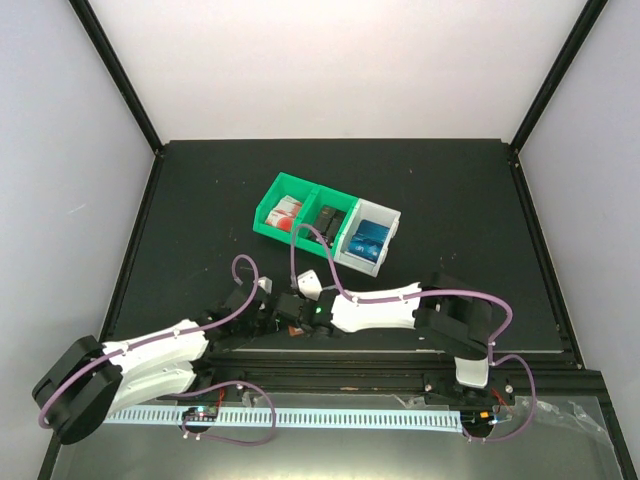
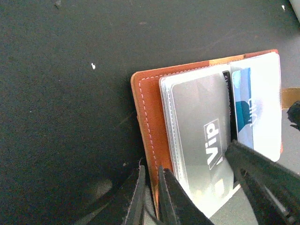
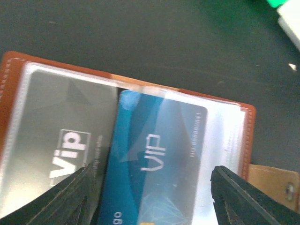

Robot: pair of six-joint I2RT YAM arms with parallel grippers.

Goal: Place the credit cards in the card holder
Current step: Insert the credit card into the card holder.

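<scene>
The reddish-brown card holder lies open on the black table, its clear pockets facing up. My left gripper is shut on the holder's stitched leather edge. A grey VIP card sits inside a clear pocket. A blue VIP card lies over the pockets beside the grey card. My right gripper is open, its fingers standing either side of the blue card. One of the right gripper's fingers shows in the left wrist view. In the top view both grippers meet over the holder.
A green bin holds red-and-white cards and black cards. Next to it a white bin holds blue cards. Both stand behind the grippers at mid table. The holder's snap tab sticks out at its far edge.
</scene>
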